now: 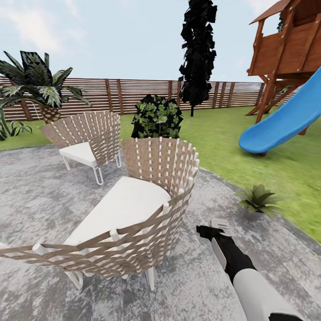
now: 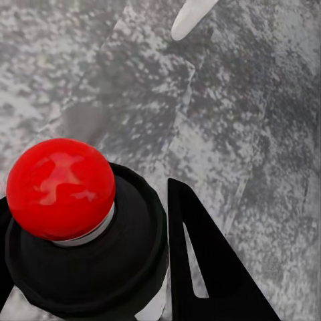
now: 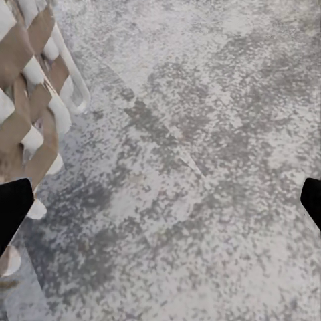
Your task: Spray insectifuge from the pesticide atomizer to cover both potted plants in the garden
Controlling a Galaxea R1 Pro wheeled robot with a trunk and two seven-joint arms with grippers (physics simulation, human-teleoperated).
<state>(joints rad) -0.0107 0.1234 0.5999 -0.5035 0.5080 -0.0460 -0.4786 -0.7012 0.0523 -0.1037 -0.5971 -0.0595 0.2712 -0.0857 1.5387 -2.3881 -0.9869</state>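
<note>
With the spray bottle (image 2: 80, 261) seemingly clamped in the left gripper (image 2: 90, 214) and the right gripper (image 3: 160, 204) spread empty, the approach step is judged under way, and a potted plant (image 1: 256, 199) at two o'clock must be neared and sprayed.

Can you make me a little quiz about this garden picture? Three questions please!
1. True or false: the slide is red.
2. How many wicker chairs stand on the patio? A) one B) two C) four
3. Fill in the blank: the right claw hangs over the patio with its fingers wide ____.

Key: 1. False, it is blue. 2. B. 3. open.
</note>
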